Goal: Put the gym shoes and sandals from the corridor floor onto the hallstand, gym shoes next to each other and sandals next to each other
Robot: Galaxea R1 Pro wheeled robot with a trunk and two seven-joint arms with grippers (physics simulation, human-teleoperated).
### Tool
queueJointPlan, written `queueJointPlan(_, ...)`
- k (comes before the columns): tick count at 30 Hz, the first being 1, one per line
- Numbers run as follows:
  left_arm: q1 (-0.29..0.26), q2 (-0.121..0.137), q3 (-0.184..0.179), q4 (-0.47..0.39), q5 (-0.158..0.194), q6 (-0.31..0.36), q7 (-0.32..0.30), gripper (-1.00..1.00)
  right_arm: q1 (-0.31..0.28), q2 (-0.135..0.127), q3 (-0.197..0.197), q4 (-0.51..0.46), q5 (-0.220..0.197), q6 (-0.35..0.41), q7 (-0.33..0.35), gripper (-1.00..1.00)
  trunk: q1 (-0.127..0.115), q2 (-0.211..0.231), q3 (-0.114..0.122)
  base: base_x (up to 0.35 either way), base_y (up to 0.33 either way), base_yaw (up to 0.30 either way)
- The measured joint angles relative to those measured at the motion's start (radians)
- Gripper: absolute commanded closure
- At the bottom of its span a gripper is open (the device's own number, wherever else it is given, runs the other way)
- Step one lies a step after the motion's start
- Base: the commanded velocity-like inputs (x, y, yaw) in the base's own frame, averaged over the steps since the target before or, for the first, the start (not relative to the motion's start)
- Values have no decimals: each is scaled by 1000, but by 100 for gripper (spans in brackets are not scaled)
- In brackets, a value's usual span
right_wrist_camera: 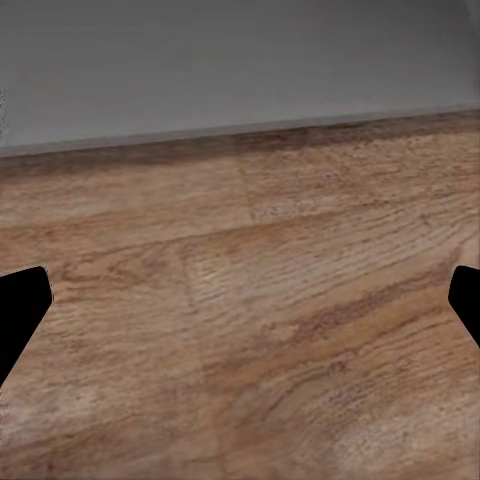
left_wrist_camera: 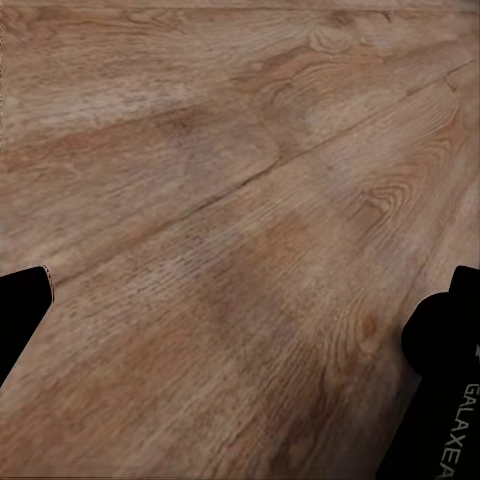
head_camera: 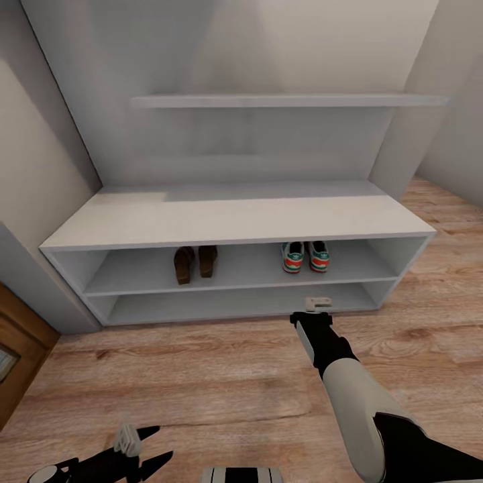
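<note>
"GALAXEA" reads on one finger of the left gripper, jaws spread, empty, low over the corridor floor. Right gripper wide apart, empty, near the hallstand base. Upper slot: sandals together left, gym shoes together right.

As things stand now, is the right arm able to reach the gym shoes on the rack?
Probably yes. The gym shoes sit at the front of the hallstand's upper slot, and the right gripper, open and empty, hovers just below them before the lower slot. Nothing stands between; only the bench top's overhang limits entry from above.
</note>
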Motion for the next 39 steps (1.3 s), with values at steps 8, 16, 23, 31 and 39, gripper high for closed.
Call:
queueJointPlan(8, 1, 1, 1, -6, 0, -1, -1, -100, 9, 0, 0, 40, -1, -34, 2, -100, 0, 0, 0, -1, 0, 0)
queueJointPlan(16, 1, 3, 2, -11, -1, 1, -1, -100, 12, 0, 0, 147, -1, -139, 5, -100, -1, 1, 11, 0, 0, 0)
queueJointPlan(23, 2, 4, 7, -11, -3, 1, 1, -100, 13, 0, -1, 216, 0, -172, 6, -100, -5, 2, 39, 0, 0, 0)
queueJointPlan(31, 4, 4, 42, -6, -5, -2, 2, -100, 14, 0, 0, 298, 2, -235, 18, -100, -8, 4, 70, 0, 0, 0)
queueJointPlan(39, 4, 5, 63, -4, -7, -4, 3, -100, 22, 1, 3, 427, 5, -376, 97, -100, -39, 60, 95, 0, 0, 0)
